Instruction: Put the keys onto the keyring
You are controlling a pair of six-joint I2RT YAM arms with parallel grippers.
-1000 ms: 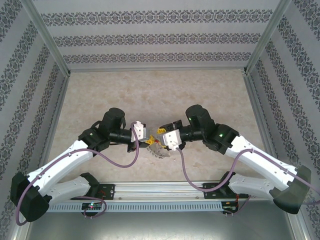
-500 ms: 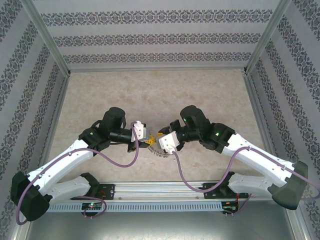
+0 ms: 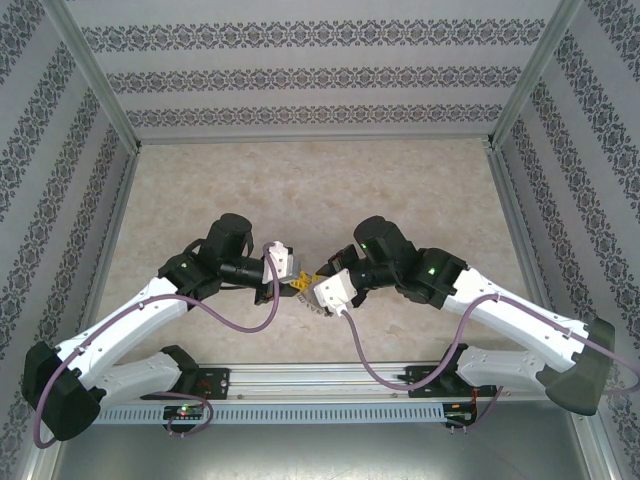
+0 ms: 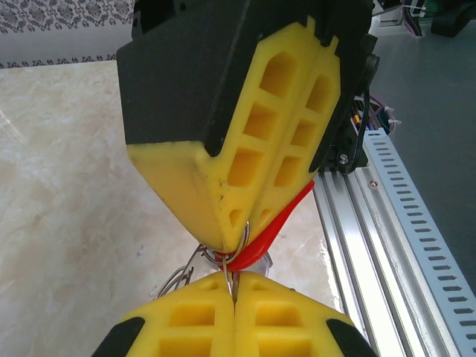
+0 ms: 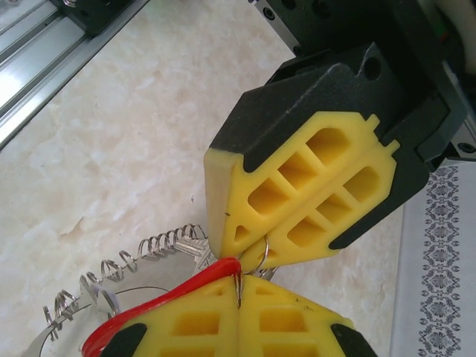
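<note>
My left gripper and right gripper meet tip to tip above the table's near middle, both shut. In the left wrist view my left gripper pinches thin silvery wire, and the right gripper opposite holds a small silvery ring. In the right wrist view my right gripper nips thin metal edge-on, with the left gripper shut on the small ring. A red strip curves away from the pinch. The keyring, with keys and small rings, hangs below.
The beige marble tabletop stretches behind the grippers. An aluminium rail with both arm bases runs along the near edge. Patterned walls close in the back and sides. Purple cables droop from both wrists.
My right gripper has turned slightly, almost in place, its fingers closing from partly open to shut. The left arm has stayed still.
</note>
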